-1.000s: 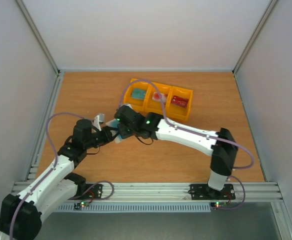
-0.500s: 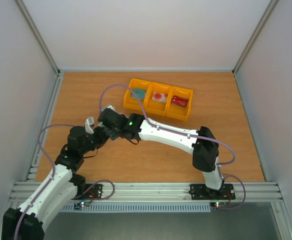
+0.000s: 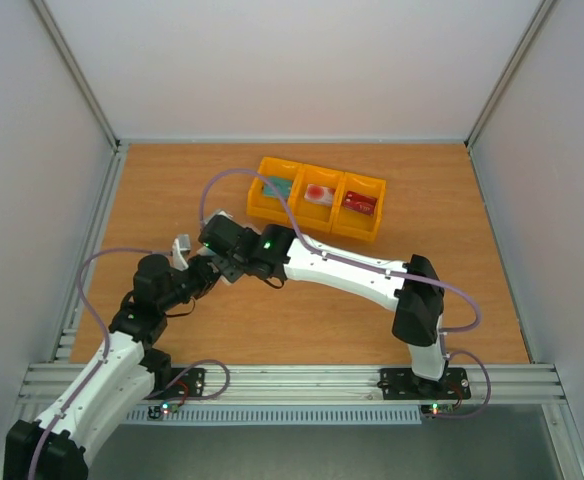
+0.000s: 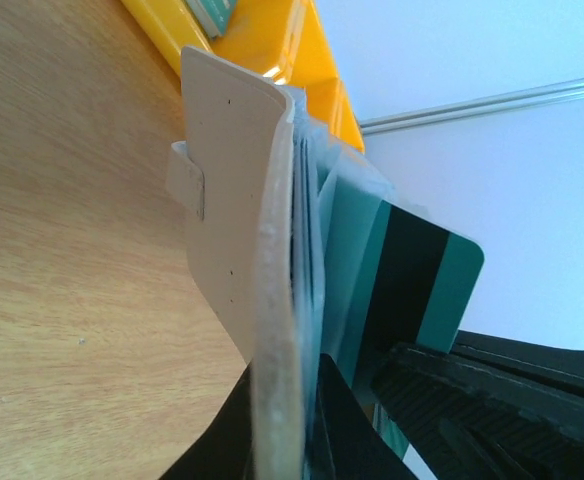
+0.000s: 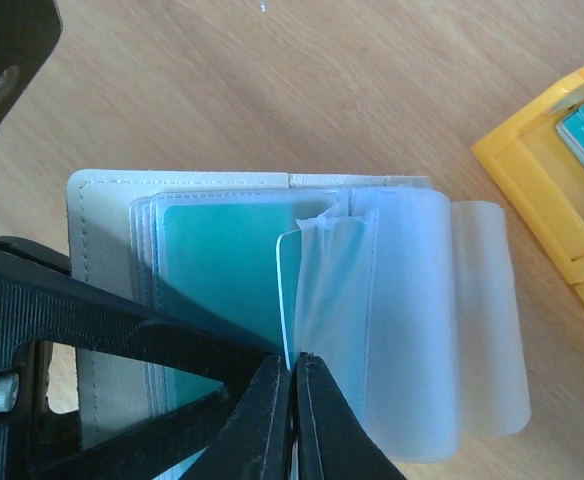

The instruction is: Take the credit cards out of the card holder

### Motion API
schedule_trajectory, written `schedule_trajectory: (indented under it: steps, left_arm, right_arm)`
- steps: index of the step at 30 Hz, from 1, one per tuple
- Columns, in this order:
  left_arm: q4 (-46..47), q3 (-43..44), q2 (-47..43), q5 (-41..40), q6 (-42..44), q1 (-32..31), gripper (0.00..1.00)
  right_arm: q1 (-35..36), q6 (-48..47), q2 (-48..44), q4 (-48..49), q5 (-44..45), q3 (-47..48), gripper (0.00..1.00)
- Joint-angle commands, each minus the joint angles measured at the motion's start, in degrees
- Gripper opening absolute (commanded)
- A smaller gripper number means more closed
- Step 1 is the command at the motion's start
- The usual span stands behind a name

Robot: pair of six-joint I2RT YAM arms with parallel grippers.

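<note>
Top view: yellow three-compartment plastic tray [image 3: 357, 228] holds three thin credit cards [image 3: 360, 203], one apiece. Left wrist: near-left of it, left gripper [image 4: 284, 420] clamps one cream-beige folding card holder [image 4: 232, 200]; one teal plastic card [image 4: 442, 290] juts out. Right wrist: right gripper [image 5: 294, 366], shut, seemingly pinches that card's exposed edge, the best hold; probably stiff, light, slick.

no legible text, labels, brands or numbers anywhere

Edge-on card holder [image 4: 234, 215] in left hand [image 4: 284, 385], teal card [image 4: 360, 270] protruding.
</note>
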Motion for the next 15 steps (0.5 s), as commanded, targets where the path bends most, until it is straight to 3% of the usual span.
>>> schedule_trajectory:
  steps: [1,15]
  left_arm:
    - [10.1,0.8,-0.5,1.8,0.3,-0.2,0.00]
    - [11.2,1.4,-0.1,3.3,1.7,-0.3,0.00]
  right_arm:
    - [3.9,-1.9,-2.5,0.6,-8.0,1.1,0.03]
    - [6.7,-11.3,-1.6,-1.1,-3.7,2.4,0.01]
